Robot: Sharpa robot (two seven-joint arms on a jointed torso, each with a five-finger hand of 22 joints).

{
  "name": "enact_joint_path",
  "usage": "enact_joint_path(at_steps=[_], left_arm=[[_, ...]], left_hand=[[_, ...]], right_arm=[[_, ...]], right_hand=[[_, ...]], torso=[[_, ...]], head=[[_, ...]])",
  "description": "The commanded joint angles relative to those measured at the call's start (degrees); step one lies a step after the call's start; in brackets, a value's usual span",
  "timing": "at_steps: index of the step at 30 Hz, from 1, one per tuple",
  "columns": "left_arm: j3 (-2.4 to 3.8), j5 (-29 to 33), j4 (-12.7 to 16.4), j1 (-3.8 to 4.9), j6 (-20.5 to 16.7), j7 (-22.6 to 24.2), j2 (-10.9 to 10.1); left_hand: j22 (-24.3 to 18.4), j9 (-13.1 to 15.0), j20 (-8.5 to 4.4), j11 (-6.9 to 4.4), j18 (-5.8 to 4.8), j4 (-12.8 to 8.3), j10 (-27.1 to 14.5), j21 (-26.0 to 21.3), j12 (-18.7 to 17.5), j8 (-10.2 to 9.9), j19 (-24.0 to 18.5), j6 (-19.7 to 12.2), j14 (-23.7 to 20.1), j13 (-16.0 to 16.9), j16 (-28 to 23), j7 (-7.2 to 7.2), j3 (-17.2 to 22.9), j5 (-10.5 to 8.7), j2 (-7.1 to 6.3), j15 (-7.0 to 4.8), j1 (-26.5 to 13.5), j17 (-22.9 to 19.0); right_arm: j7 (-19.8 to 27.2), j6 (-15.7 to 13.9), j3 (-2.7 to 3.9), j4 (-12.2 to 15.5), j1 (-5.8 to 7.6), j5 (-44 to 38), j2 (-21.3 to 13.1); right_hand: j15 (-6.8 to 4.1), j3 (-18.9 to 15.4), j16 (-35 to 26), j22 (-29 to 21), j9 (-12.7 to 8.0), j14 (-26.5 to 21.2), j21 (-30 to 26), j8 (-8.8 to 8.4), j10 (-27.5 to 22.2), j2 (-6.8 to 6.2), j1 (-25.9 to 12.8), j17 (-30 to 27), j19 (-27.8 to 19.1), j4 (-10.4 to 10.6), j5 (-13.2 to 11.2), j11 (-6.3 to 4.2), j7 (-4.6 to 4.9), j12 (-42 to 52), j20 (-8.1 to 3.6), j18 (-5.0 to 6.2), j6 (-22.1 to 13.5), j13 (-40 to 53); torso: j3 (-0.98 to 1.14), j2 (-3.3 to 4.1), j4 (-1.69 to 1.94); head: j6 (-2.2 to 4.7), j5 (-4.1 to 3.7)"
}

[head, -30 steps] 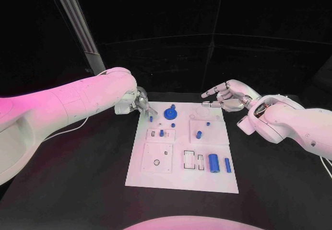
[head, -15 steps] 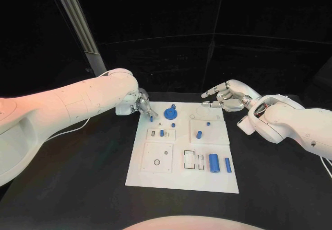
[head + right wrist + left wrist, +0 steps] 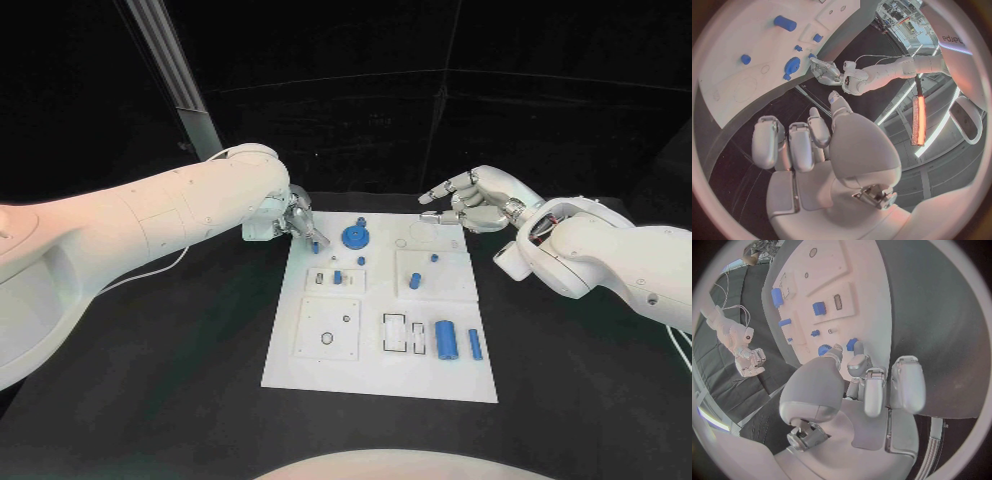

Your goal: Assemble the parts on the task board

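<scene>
The black table (image 3: 173, 380) carries the white rectangular task board (image 3: 378, 372), a flat plate set with recessed panels. The left hand (image 3: 296, 217), silver and many-fingered, is at the board's far left corner; its fingers (image 3: 856, 364) are drawn together above a small blue peg (image 3: 852, 344), which shows just at the fingertips in the left wrist view but stands on the board, not held. The right hand (image 3: 473, 200), also silver, hovers off the board's far right corner, clear of the surface, its fingers (image 3: 770, 140) loosely curled and slightly apart, holding nothing.

Just beyond the left fingertips, toward the board's middle, sits a blue round knob-like part (image 3: 356, 238). Farther from both hands, a blue upright peg (image 3: 414, 281) stands in a square panel. At the near end, well apart from all fingers, a larger blue cylinder (image 3: 446, 340) and a slimmer blue rod (image 3: 475, 345) lie side by side.
</scene>
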Motion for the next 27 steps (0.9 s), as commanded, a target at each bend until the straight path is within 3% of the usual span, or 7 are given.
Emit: enact_joint_path(at_steps=[1, 5, 10, 19, 23, 25, 27], left_arm=[[0.0, -0.3, -0.1, 0.05, 0.7, 0.8, 0.1], [0.0, -0.3, -0.2, 0.04, 0.5, 0.8, 0.1], [-0.01, -0.3, -0.2, 0.03, 0.4, 0.9, 0.2], [-0.01, -0.3, -0.3, 0.01, 0.5, 1.3, 0.3], [-0.01, -0.2, -0.2, -0.01, 0.6, 1.8, 0.3], [-0.01, -0.1, 0.0, -0.02, 0.5, 2.0, 0.1], [-0.01, 0.1, 0.4, -0.02, 0.2, 2.4, -0.3]], left_hand=[[0.1, -0.1, 0.21, -0.07, 0.61, -0.4, 0.2, 0.2, 0.3, -0.4, 0.3, 0.3, 6.1, 0.0, 0.2, -0.02, 0.0, 0.19, 0.2, 0.34, 0.7, 15.1], [0.0, -0.3, 0.2, -0.06, 0.63, -0.9, 0.2, 0.1, 0.3, -0.5, 0.3, 0.4, 6.1, 0.0, 0.2, -0.01, 0.3, 0.21, 1.05, 0.33, 1.5, 15.1], [0.0, -0.8, 0.16, -0.18, 0.64, -2.4, 0.2, 0.1, 0.3, -0.7, 0.3, 0.4, 6.1, -0.1, 0.2, -0.13, 2.2, 0.31, 3.32, 0.25, 4.2, 15.1], [0.1, -1.4, -0.04, -0.47, 0.63, -5.8, 0.1, 0.1, 0.2, -1.1, 0.3, 0.2, 6.1, -0.3, 0.2, -0.44, 6.4, 0.42, 5.2, 0.02, 8.3, 15.1], [0.1, -1.8, -0.25, -0.63, 0.65, -9.3, -0.2, 0.0, -0.1, -1.4, 0.3, -0.4, 6.1, -0.5, 0.2, -0.55, 11.2, 0.64, 5.77, -0.19, 11.9, 15.1], [0.1, -1.9, -0.21, -0.45, 0.62, -10.7, -0.2, 0.0, -0.3, -1.4, 0.3, -0.6, 6.1, -0.6, 0.2, -0.29, 14.1, 0.6, 5.48, -0.04, 12.5, 15.1], [0.2, -1.9, 0.0, -0.28, 0.63, -11.9, -0.2, -0.1, -0.5, -1.1, 0.3, -0.6, 6.1, -0.9, 0.2, 0.13, 18.8, 0.54, 4.3, 0.38, 11.5, 15.1]], right_arm=[[0.3, 0.3, 0.03, 0.1, 0.1, -0.1, 0.0], [0.3, 0.3, 0.03, 0.1, 0.1, -0.1, 0.0], [0.3, 0.4, 0.03, 0.0, 0.1, -0.1, 0.1], [0.2, 0.4, 0.03, 0.1, 0.1, -0.1, 0.0], [0.2, 0.5, 0.03, 0.1, 0.1, -0.1, 0.0], [0.2, 0.6, 0.03, 0.1, 0.1, -0.1, 0.0], [0.2, 0.6, 0.03, 0.1, 0.1, -0.1, 0.0]], right_hand=[[-0.38, -0.4, -0.3, -0.1, 0.0, 2.6, -0.2, 0.4, -0.1, 0.38, -0.1, 0.0, -0.3, 0.0, 0.0, -0.18, 0.0, 0.0, -0.04, 0.89, 0.5, 0.1], [-0.38, -0.4, -0.3, -0.1, 0.0, 2.6, -0.2, 0.4, -0.1, 0.38, -0.1, 0.0, -0.3, 0.0, 0.0, -0.18, 0.0, 0.0, -0.04, 0.89, 0.5, 0.1], [-0.38, -0.4, -0.3, -0.1, 0.0, 2.6, -0.2, 0.4, -0.1, 0.38, -0.1, 0.0, -0.3, 0.0, 0.0, -0.18, 0.0, 0.0, -0.04, 0.89, 0.5, 0.1], [-0.39, -0.4, -0.3, -0.1, 0.0, 2.6, -0.3, 0.41, -0.1, 0.44, 0.0, 0.0, -0.3, 0.0, 0.1, -0.18, -0.01, 0.0, -0.04, 0.9, 0.5, 0.1], [-0.39, -0.4, -0.3, -0.1, 0.0, 2.6, -0.3, 0.42, -0.1, 0.46, 0.0, 0.0, -0.3, 0.0, 0.1, -0.19, -0.01, 0.0, -0.04, 0.9, 0.5, 0.1], [-0.4, -0.4, -0.4, -0.1, 0.0, 2.6, -0.3, 0.43, -0.1, 0.52, 0.1, 0.0, -0.3, 0.0, 0.2, -0.19, -0.02, 0.0, -0.05, 0.9, 0.5, 0.0], [-0.4, -0.5, -0.4, -0.1, 0.0, 2.6, -0.3, 0.44, -0.1, 0.56, 0.1, 0.0, -0.3, 0.0, 0.3, -0.2, -0.02, 0.0, -0.05, 0.9, 0.5, 0.0]], torso=[[-0.01, 0.01, -0.02], [0.01, 0.04, -0.02], [0.0, 0.02, -0.04], [0.03, -0.02, 0.0], [0.0, -0.01, 0.01], [0.0, -0.02, 0.02], [0.0, -0.02, 0.03]], head=[[-0.06, -0.01], [-0.08, -0.01], [-0.15, -0.06], [-0.27, -0.12], [-0.29, -0.13], [-0.26, -0.15], [-0.24, -0.21]])
